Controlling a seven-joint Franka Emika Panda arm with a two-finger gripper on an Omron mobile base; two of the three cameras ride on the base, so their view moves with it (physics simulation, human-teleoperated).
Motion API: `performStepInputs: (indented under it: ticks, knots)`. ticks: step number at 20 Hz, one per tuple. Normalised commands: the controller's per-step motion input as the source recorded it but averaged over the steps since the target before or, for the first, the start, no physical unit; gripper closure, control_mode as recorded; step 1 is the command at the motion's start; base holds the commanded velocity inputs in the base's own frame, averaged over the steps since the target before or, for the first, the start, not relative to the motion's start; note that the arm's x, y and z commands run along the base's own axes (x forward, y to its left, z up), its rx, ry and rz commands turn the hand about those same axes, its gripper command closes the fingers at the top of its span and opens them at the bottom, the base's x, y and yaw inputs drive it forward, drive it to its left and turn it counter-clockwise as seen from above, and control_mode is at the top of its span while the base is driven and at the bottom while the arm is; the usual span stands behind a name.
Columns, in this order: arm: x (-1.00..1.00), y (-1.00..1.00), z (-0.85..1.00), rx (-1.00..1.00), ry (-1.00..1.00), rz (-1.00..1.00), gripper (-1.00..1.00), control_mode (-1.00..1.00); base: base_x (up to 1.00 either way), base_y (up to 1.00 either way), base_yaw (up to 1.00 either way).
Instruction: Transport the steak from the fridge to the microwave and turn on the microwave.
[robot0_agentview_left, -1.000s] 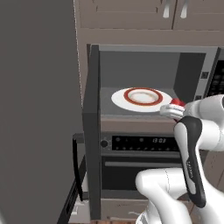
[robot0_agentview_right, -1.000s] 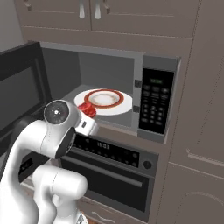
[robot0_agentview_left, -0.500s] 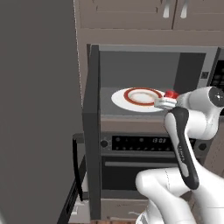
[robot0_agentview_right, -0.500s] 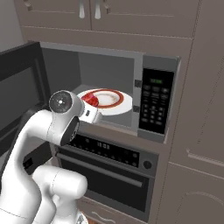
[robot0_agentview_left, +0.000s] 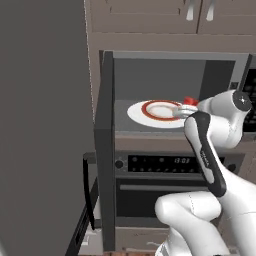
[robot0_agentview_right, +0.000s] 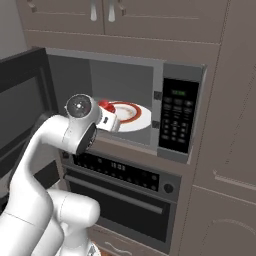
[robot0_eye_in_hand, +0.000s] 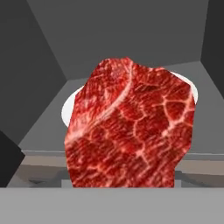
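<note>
My gripper (robot0_agentview_left: 186, 107) is shut on the steak (robot0_agentview_left: 190, 101), a dark-red marbled slab that hides both fingertips in the hand view (robot0_eye_in_hand: 131, 127). The hand sits at the mouth of the open microwave (robot0_agentview_left: 165, 75), at the right edge of the white red-rimmed plate (robot0_agentview_left: 136, 111) on the oven floor. From the right base view, the steak (robot0_agentview_right: 104, 106) and gripper (robot0_agentview_right: 107, 112) are at the plate's (robot0_agentview_right: 142, 117) left side. The plate (robot0_eye_in_hand: 70, 107) shows behind the meat. Whether the steak touches the plate, I cannot tell.
The microwave door (robot0_agentview_left: 104, 150) stands swung open to the left, and the black keypad (robot0_agentview_right: 177, 120) is on the right. Below is an oven (robot0_agentview_left: 175, 162) with a clock display. A tall flat grey surface (robot0_agentview_left: 40, 125) is at the left; I cannot tell whether it is the fridge.
The hand with the steak has moved slightly up and inward, at the plate's rim inside the opening. The grip is unchanged.
</note>
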Motion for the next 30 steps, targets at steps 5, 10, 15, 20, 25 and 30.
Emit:
performStepInputs:
  ticks: [5, 10, 15, 20, 25, 30]
  knots:
    - [0.40, 0.00, 0.00, -0.05, 0.00, 0.03, 1.00, -1.00, 0.00, 0.00, 0.00]
    - [0.30, 0.09, -0.04, -0.11, 0.00, 0.00, 1.00, -1.00, 0.00, 0.00, 0.00]
    - [0.42, 0.08, -0.07, -0.09, 0.00, 0.00, 1.00, -1.00, 0.00, 0.00, 0.00]
    - [0.37, 0.02, -0.20, -0.04, 0.00, 0.00, 1.00, -1.00, 0.00, 0.00, 0.00]
    - [0.25, 0.00, -0.25, 0.00, 0.01, 0.00, 1.00, -1.00, 0.00, 0.00, 0.00]
    - [0.19, 0.00, -0.13, 0.00, 0.00, 0.00, 1.00, -1.00, 0.00, 0.00, 0.00]
